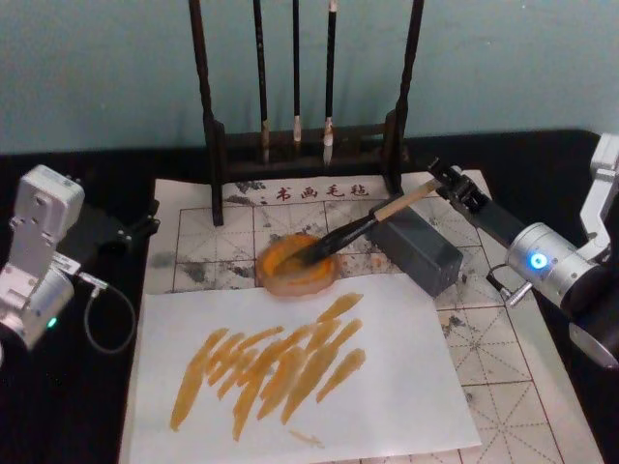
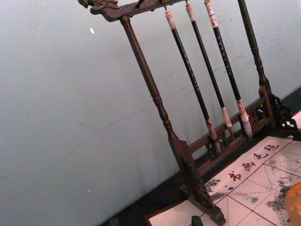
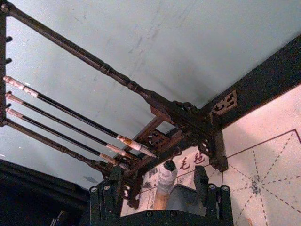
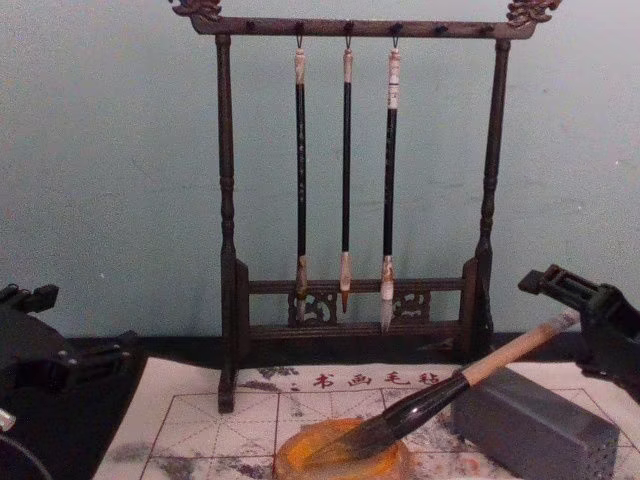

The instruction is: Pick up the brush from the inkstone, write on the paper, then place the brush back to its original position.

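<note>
At centre frame in the head view, the brush (image 1: 360, 229) lies slanted, its dark bristles resting in the round orange inkstone (image 1: 296, 266) and its pale handle propped on a grey block (image 1: 418, 249), pointing toward the upper right. The right gripper (image 1: 447, 180) sits at that upper end of the handle; in the right wrist view its two fingers (image 3: 112, 188) stand on either side of the handle tip, spread much wider than the handle, and whether they touch it cannot be told. The left gripper (image 1: 145, 227) rests at the left edge of the frame over the dark desk (image 1: 68, 406), well apart from the brush; its fingers are wide open. The paper (image 1: 503, 358) with its red grid covers the middle of the desk, and a plain white sheet (image 1: 387, 387) streaked with orange strokes lies over its lower part. Behind, at the top, a dark wooden rack (image 1: 305, 145) holds three thin brushes (image 1: 295, 68).
</note>
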